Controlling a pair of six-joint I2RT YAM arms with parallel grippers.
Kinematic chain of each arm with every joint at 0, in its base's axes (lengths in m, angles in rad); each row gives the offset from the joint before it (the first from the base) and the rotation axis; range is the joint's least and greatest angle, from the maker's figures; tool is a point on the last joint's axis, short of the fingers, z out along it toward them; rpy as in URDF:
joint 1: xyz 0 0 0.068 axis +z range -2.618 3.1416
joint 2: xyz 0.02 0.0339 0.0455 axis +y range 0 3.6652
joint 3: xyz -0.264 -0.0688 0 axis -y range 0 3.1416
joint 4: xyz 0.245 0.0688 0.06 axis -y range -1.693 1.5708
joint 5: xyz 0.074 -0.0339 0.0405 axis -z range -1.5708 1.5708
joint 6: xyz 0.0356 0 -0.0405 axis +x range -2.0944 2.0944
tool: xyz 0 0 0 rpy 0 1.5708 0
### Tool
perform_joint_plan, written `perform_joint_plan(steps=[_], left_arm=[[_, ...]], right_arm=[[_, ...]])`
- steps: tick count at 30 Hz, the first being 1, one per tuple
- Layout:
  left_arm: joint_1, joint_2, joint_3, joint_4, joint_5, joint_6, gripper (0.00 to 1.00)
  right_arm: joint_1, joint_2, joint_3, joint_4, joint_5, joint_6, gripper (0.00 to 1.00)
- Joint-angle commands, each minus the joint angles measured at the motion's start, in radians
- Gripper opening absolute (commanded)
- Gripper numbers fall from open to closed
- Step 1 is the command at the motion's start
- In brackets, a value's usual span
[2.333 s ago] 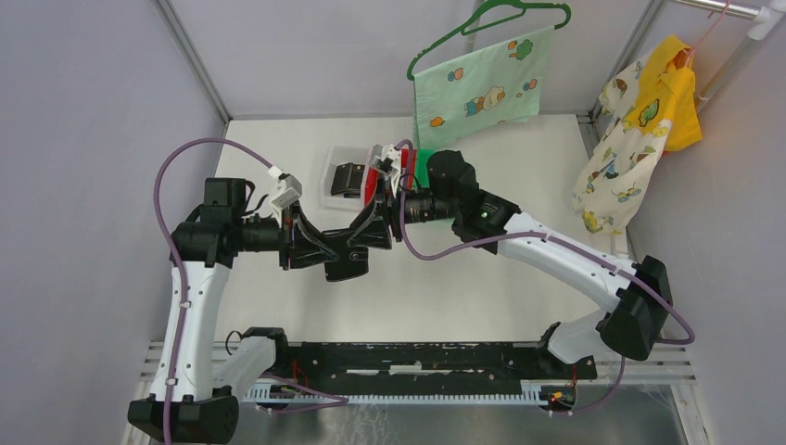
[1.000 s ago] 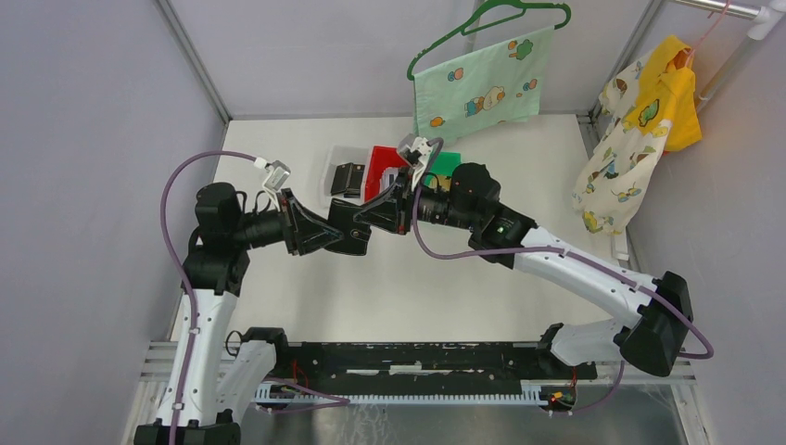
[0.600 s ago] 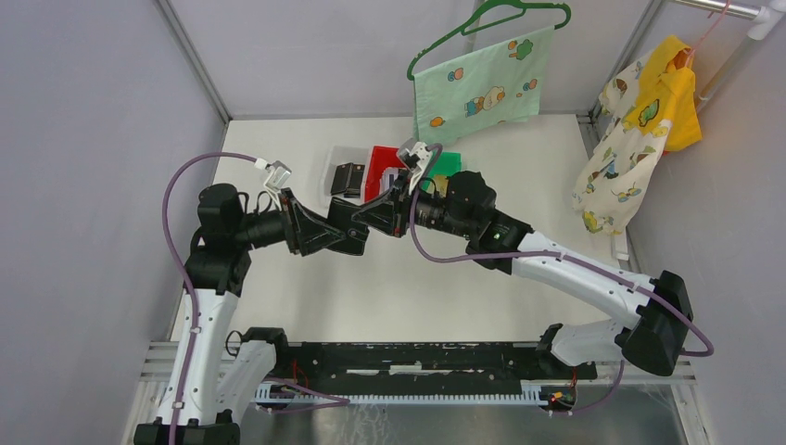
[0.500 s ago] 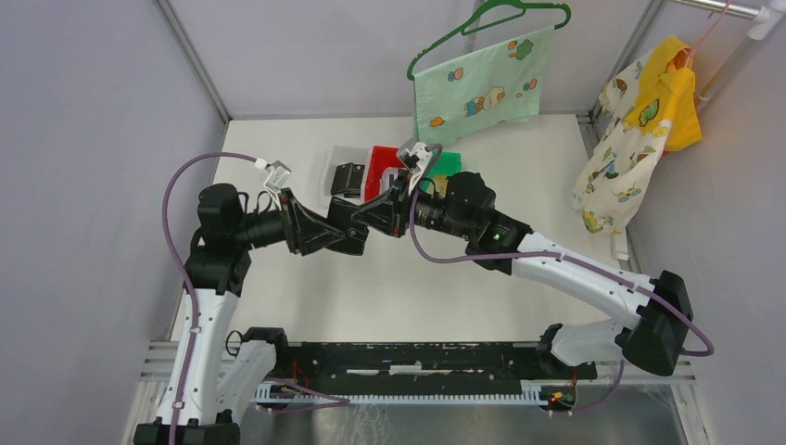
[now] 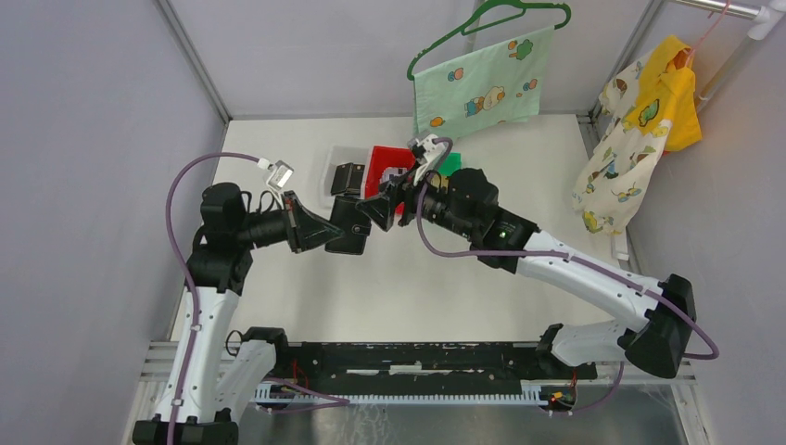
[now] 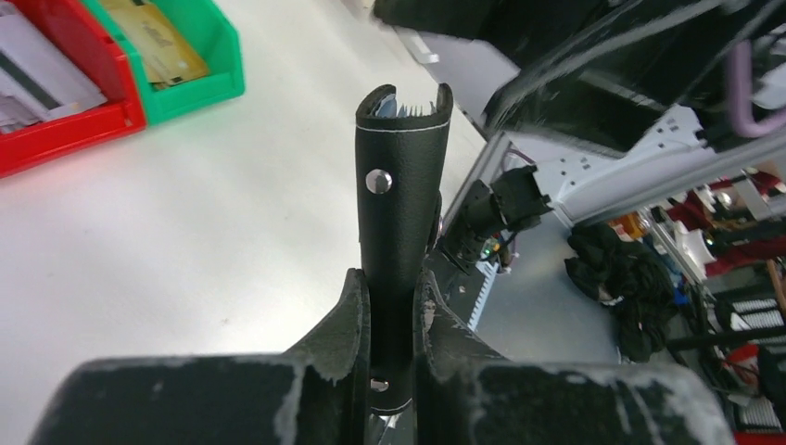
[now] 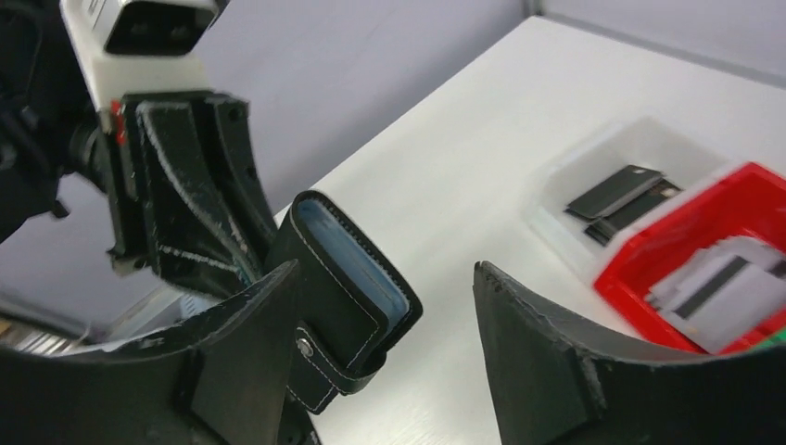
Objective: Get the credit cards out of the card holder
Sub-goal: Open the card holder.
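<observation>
The black card holder [image 6: 404, 185] stands up out of my left gripper [image 6: 390, 278], which is shut on its lower end above the table. Its grey-blue lining shows along the top edge, and the snap tab is fastened. From above, the card holder [image 5: 350, 225] sits between both gripper tips. My right gripper [image 7: 385, 269] is open, its left finger beside the card holder [image 7: 348, 278] and its right finger well apart from it. Whitish credit cards [image 6: 37, 69] lie in the red bin [image 6: 83, 130]. Tan credit cards [image 6: 153, 42] lie in the green bin [image 6: 218, 79].
A clear bin [image 5: 335, 185] holding other black holders stands left of the red bin [image 5: 382, 159] and green bin [image 5: 451, 163]. Printed cloths hang at the back [image 5: 477, 88] and right [image 5: 640, 120]. The rail with the arm bases [image 5: 417, 366] runs along the near edge.
My right gripper has opened and drawn back a little from the card holder. My left gripper has shut tighter on the holder and shifted slightly toward the bins.
</observation>
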Motion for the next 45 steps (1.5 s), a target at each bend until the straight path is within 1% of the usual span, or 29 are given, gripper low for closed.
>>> perform_joint_plan(steps=[1,3,6,8,12,17,20,30,34,41,45], left_arm=[[-0.001,0.003,0.082,0.001,-0.118,0.051,0.02],[0.0,0.007,0.1,-0.003,-0.172,0.087,0.02],[-0.001,0.012,0.115,-0.002,-0.246,0.134,0.02],[-0.002,0.015,0.116,-0.002,-0.282,0.17,0.02],[-0.001,0.008,0.106,-0.003,-0.304,0.204,0.02],[-0.005,-0.013,0.087,-0.004,-0.326,0.24,0.02],[-0.007,-0.017,0.085,-0.011,-0.312,0.245,0.02],[-0.007,-0.034,0.064,-0.012,-0.305,0.25,0.02],[-0.009,-0.039,0.059,-0.012,-0.299,0.245,0.02],[-0.009,-0.044,0.055,-0.009,-0.3,0.242,0.02],[-0.01,-0.043,0.053,-0.002,-0.288,0.22,0.02]], right_arm=[[0.003,0.002,0.155,-0.181,0.255,-0.023,0.75],[0.026,-0.005,0.166,-0.252,0.335,-0.014,0.77],[0.074,0.002,0.17,-0.303,0.397,0.017,0.8],[0.11,0.038,0.208,-0.369,0.417,0.036,0.79],[0.174,0.123,0.308,-0.454,0.465,0.06,0.73],[0.219,0.182,0.381,-0.454,0.47,0.069,0.7],[0.22,0.218,0.43,-0.482,0.491,0.086,0.68],[0.22,0.302,0.514,-0.524,0.58,0.154,0.55],[0.221,0.313,0.517,-0.494,0.577,0.167,0.54],[0.226,0.357,0.554,-0.523,0.599,0.199,0.53],[0.23,0.378,0.574,-0.523,0.649,0.213,0.47]])
